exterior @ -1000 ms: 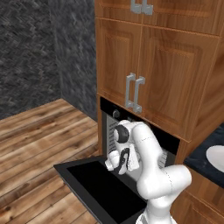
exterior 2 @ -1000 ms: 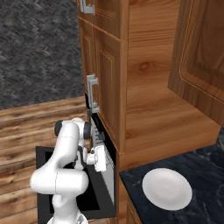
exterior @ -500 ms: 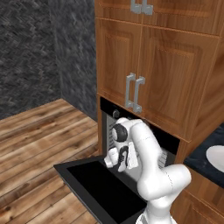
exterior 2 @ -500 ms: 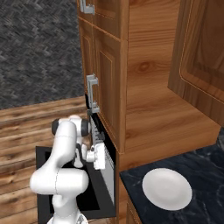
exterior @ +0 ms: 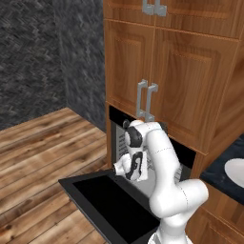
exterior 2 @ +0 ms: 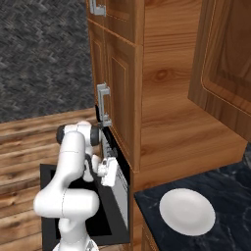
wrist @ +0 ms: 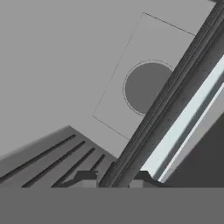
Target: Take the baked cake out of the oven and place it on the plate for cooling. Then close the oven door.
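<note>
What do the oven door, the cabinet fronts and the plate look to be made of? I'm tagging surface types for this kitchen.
The oven door looks like glossy black glass or enamel: flat, dark, faintly shiny. The cabinet fronts look like varnished wood, with warm brown grain and raised panels. The plate looks like plain white glazed ceramic, smooth and unpatterned, though it could equally be plastic.

No legible text, labels, brands, numbers or signs appear on the oven (exterior: 143,143), the cabinets (exterior: 181,86) or the plate (exterior 2: 187,211).

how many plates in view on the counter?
1: the plate lies on the dark counter right of the oven. Left base view shows its edge.
</note>
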Robot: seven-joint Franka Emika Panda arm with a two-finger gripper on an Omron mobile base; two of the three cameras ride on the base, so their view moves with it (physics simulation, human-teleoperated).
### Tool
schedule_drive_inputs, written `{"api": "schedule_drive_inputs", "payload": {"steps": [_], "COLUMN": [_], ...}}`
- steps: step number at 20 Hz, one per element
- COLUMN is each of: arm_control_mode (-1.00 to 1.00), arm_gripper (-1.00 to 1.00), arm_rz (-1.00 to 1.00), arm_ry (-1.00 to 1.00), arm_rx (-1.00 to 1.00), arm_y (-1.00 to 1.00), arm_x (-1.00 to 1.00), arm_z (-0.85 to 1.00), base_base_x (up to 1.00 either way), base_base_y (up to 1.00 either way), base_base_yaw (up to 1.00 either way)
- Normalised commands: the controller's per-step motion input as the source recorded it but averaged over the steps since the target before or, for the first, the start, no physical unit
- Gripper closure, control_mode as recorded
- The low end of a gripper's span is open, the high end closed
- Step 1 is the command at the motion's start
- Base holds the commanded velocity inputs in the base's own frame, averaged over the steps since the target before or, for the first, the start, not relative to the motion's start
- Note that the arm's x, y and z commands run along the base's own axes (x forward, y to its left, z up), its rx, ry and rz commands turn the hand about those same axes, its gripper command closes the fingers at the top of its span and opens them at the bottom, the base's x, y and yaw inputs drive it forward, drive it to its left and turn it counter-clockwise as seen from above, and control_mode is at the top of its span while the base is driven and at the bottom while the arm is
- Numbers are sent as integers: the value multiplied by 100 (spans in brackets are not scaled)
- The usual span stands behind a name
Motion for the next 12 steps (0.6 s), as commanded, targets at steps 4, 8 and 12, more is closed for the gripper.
{"api": "schedule_drive_inputs", "payload": {"steps": [4, 8, 12], "arm_control_mode": [-100, -100, -100], "arm_gripper": [100, 100, 100], "arm_rz": [5, 5, 5], "arm_ry": [7, 8, 8], "arm_rx": [20, 19, 18], "arm_y": [38, 53, 64], "arm_x": [-41, -54, -61], "arm_z": [0, 0, 0], "base_base_x": [0, 0, 0], "base_base_y": [0, 0, 0], "base_base_yaw": [0, 0, 0]}}
